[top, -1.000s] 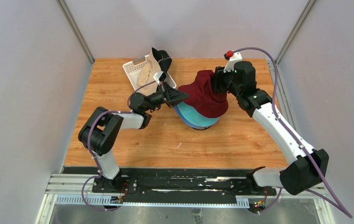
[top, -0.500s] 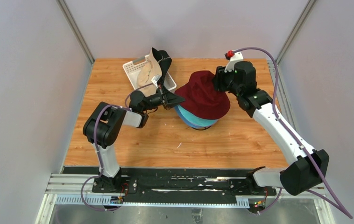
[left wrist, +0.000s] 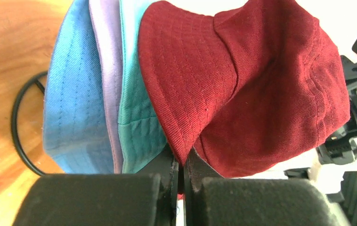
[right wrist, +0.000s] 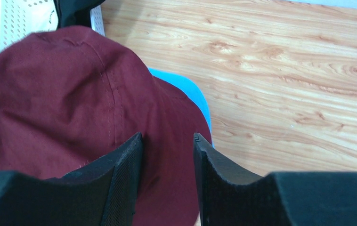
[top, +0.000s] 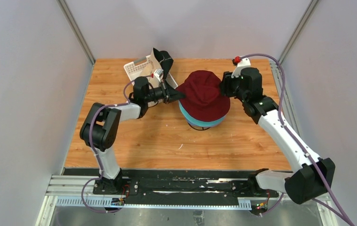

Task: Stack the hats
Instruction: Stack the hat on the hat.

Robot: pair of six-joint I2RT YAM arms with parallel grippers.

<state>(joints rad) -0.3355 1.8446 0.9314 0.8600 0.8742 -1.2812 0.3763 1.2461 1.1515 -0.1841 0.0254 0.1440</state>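
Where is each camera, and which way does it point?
Top: above and behind the arms, looking down on the table; both arms show.
Left wrist: on that wrist, looking along the left gripper, shut on the brim of the red hat.
Right wrist: on that wrist, looking down past the right gripper at hat and table.
All three share the red hat.

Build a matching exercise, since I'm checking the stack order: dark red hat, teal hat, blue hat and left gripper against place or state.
1 dark red hat
2 teal hat
3 blue hat
4 left gripper

A lowest in the stack
B shut on a brim
C top of the stack
D directly under the dark red hat

Pairs: 1-C, 2-D, 3-A, 4-B
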